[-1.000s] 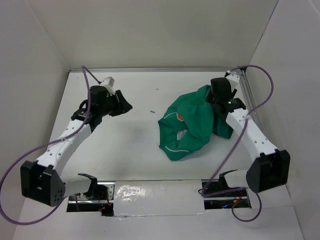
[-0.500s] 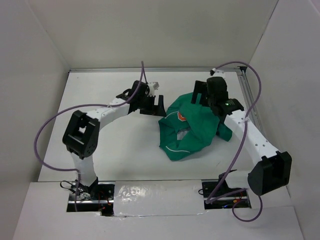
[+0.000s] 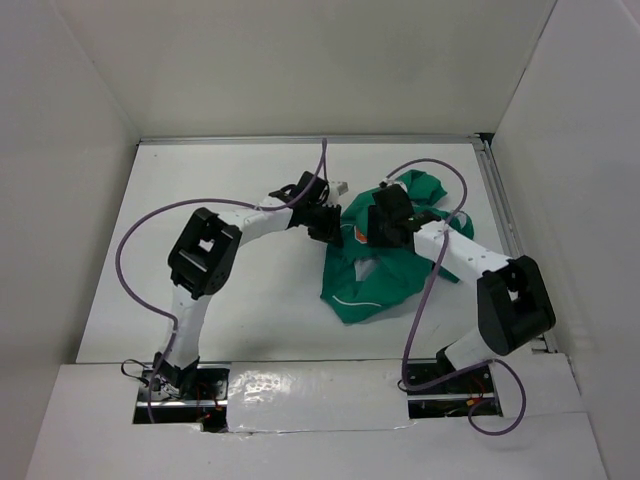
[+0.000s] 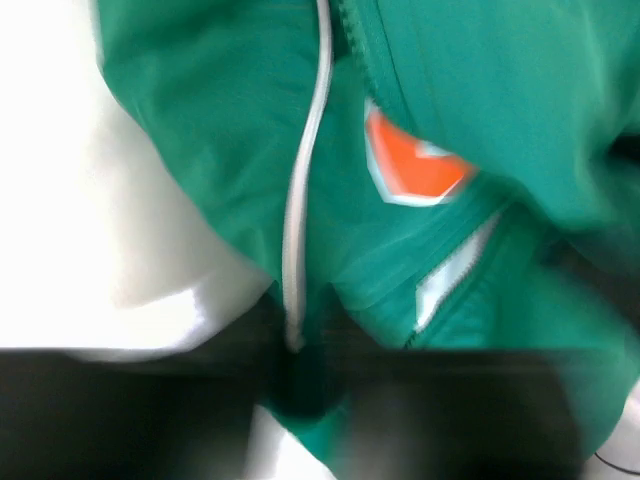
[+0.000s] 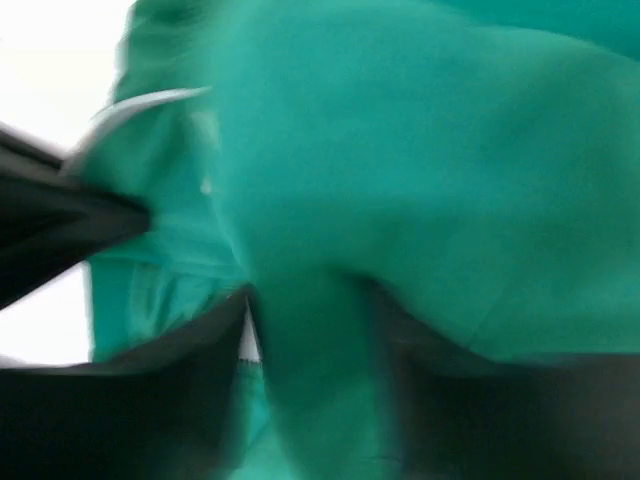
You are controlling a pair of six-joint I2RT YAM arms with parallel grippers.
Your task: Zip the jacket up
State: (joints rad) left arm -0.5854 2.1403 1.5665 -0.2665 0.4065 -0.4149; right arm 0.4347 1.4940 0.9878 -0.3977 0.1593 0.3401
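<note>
One jacket (image 3: 385,278) is lying on one table (image 3: 230,300), showing one orange patch (image 4: 410,165). Two arms are leaning over it, left arm (image 3: 250,222) and right arm (image 3: 455,255). Two purple cables are trailing, left cable (image 3: 121,262) and right cable (image 3: 420,310).

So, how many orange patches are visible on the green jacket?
1. The orange patch sits on the crumpled jacket, near its left edge; others may be hidden in the folds.
</note>
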